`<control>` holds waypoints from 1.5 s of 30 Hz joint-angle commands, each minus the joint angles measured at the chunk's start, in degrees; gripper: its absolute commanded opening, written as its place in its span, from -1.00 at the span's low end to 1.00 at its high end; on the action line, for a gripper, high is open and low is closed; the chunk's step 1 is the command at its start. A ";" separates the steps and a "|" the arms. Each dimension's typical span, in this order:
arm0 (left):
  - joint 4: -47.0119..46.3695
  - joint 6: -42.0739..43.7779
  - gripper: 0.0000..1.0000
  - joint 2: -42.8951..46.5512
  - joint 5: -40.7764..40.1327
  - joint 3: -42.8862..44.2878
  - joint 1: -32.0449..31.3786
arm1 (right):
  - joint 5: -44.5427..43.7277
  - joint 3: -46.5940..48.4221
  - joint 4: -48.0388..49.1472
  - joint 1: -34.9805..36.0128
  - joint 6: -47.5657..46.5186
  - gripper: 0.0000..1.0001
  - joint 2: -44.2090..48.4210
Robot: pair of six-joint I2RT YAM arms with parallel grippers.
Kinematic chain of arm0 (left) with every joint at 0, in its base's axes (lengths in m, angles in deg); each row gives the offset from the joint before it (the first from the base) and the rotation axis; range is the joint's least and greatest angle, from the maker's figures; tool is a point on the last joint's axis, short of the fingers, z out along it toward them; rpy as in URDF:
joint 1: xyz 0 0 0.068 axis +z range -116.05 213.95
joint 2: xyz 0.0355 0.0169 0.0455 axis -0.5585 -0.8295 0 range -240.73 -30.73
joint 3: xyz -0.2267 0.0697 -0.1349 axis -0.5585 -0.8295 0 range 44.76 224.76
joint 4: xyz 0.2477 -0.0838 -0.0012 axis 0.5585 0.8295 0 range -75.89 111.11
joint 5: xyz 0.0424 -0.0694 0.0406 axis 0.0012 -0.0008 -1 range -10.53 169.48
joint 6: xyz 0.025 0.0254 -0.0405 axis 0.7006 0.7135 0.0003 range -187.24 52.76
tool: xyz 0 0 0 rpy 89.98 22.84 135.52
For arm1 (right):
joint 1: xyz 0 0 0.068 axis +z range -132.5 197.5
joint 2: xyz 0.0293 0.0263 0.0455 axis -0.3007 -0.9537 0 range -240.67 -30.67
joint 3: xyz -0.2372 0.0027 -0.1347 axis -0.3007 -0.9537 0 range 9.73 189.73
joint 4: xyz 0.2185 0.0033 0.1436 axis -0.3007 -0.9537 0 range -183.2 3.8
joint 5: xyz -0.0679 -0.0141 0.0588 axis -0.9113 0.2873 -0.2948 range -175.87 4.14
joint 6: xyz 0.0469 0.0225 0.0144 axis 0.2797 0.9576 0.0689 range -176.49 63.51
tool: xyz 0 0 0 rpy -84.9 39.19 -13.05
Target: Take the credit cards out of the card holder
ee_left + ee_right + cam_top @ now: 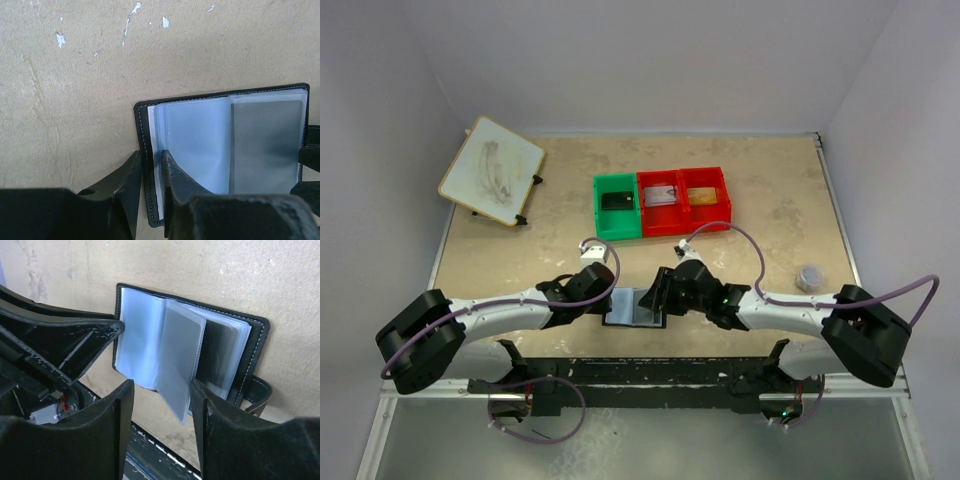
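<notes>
Black leather, top view: card holder open flat on the beige counter, between the tips of both arms.
Top view, left gripper: at the card holder's left edge.
Top view, right gripper: over the card holder's right half.
Top view, bins: green bin and red bins side by side, well beyond the card holder; a dark card lying in the green bin.
Left wrist, fingers: pressed close on the card holder's left edge, with black cover and pale sleeve edges pinched between them.
Left wrist, sleeves: pale grey-blue leaf lying flat; dark grey credit card under clear plastic on the card holder's right half.
Right wrist, fingers: spread wide, with one clear leaf raised off the card holder standing in the gap between them.
Right wrist, pocket: dark credit card showing behind the raised leaf, on the tab side.
Right wrist, tab: black strap sticking out past the card holder's stitched right edge.
</notes>
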 commanded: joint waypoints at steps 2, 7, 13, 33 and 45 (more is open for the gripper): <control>0.30 0.69 -0.66 -0.18 2.66 0.99 -0.36 | 1.99 2.34 7.56 0.19 1.44 0.02 2.00; 0.22 0.77 -0.67 -0.26 2.58 1.34 -0.35 | 2.56 3.55 7.46 0.22 0.86 0.02 1.34; 0.40 0.89 -0.67 -0.29 2.59 1.56 -0.36 | 3.58 5.47 8.74 0.17 0.30 0.02 -1.03; 3.96 0.08 -0.67 5.33 -1.86 0.43 -0.35 | 4.33 9.16 7.43 0.22 -2.33 0.03 -6.16; -0.12 -1.07 -0.31 11.00 -2.64 0.89 -0.36 | -3.80 3.23 2.98 0.07 0.09 0.05 1.56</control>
